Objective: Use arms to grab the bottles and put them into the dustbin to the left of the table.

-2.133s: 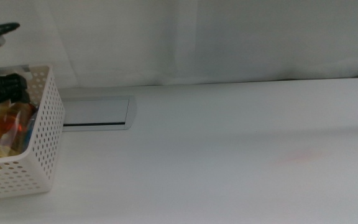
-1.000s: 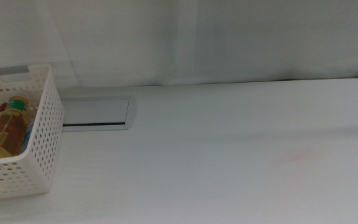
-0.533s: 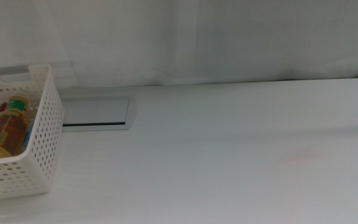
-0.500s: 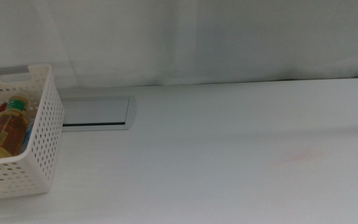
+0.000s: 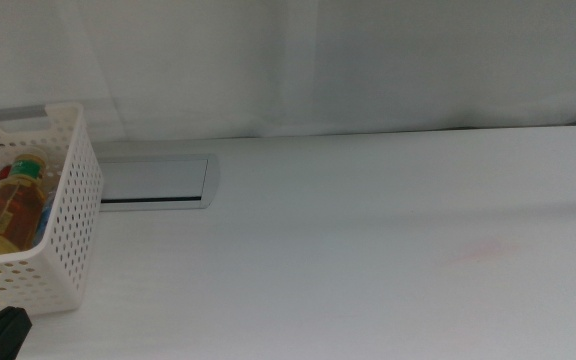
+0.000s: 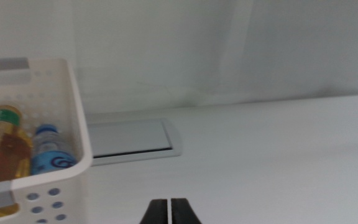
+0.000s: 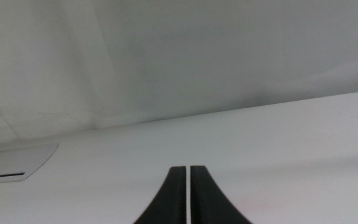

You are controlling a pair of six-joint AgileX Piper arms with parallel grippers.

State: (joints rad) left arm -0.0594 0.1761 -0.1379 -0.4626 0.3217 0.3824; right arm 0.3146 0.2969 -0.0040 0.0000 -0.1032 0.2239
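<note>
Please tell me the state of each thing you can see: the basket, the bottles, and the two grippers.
Basket: upright at the table's left end, holding bottles.
Yellow bottle: inside the basket, cap on.
Water bottle: inside the basket beside the yellow bottle, blue cap on.
Left gripper: fingers shut, holding nothing, raised beside the basket.
Right gripper: fingers shut, holding nothing, waiting over the table.
Table: white, with a grey panel.

L gripper: two thin dark jaws w/ flared bases, pale seam btwn them. R gripper: same, dark, curving outward. No cables/markings visible.
</note>
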